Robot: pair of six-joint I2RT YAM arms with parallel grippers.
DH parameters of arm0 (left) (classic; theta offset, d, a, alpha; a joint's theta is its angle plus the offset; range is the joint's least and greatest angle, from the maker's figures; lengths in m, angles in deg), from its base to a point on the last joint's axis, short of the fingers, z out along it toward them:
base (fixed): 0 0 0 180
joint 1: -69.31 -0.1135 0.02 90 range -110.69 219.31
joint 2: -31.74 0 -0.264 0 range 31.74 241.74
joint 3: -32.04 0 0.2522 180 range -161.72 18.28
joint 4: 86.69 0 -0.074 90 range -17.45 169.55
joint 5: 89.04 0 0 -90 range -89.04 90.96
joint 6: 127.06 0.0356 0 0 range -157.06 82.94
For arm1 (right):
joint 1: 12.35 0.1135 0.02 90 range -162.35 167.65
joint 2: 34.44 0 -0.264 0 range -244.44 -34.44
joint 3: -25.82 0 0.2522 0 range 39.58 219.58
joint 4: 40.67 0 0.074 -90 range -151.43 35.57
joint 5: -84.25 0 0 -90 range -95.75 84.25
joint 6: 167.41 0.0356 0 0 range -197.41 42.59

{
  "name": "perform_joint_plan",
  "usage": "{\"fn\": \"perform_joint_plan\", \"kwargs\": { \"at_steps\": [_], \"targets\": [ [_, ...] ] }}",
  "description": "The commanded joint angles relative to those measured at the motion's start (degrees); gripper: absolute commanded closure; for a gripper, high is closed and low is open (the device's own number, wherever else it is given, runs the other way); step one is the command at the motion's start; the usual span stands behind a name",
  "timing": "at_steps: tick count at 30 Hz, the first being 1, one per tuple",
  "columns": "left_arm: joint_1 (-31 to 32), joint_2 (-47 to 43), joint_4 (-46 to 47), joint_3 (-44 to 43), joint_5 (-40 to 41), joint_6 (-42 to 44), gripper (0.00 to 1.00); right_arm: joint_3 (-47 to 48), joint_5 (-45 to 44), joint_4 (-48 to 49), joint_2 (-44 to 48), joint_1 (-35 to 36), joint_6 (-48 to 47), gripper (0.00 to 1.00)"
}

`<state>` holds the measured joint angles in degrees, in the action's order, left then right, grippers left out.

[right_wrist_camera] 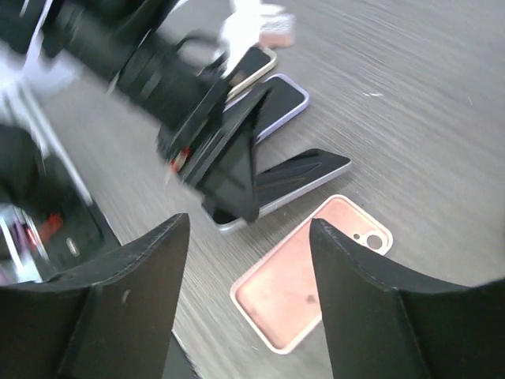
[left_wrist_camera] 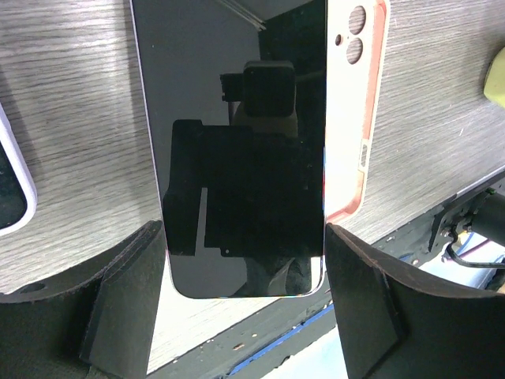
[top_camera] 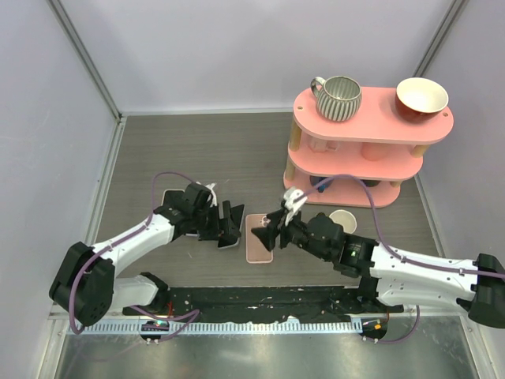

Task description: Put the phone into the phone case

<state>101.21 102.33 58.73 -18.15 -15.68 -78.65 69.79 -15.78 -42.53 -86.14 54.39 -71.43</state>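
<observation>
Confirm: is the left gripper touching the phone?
Touching. In the left wrist view, the left gripper has both fingers flush against the long edges of the phone, with no gap on either side.

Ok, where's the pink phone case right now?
Top view, centre of the table: the pink phone case lies empty, inside up, immediately right of the phone and below-left of the pink shelf.

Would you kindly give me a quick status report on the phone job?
Left hand shut on phone. Right hand open over pink case. Case empty, beside phone. Nothing blocking.
</observation>
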Motion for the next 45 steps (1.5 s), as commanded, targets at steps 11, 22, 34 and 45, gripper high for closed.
{"fn": "perform_joint_plan", "kwargs": {
  "at_steps": [11,22,34,45],
  "targets": [
    [1.2,-2.3,3.1,1.9,1.1,-1.7,0.65,14.4,-8.4,-12.5,-25.4,-7.0,65.4,0.38],
    [1.3,-2.6,4.0,2.4,0.3,-2.0,0.65,19.3,1.5,-4.3,-38.6,-11.4,64.3,0.43],
    [1.2,-2.7,5.2,3.3,-0.2,-2.8,0.65,21.3,4.3,-3.3,-45.4,-11.4,63.3,0.6],
    [1.2,-6.6,4.6,2.1,-5.0,-4.8,0.22,19.2,6.6,0.1,-40.4,-12.4,55.7,0.99]
  ]
}}
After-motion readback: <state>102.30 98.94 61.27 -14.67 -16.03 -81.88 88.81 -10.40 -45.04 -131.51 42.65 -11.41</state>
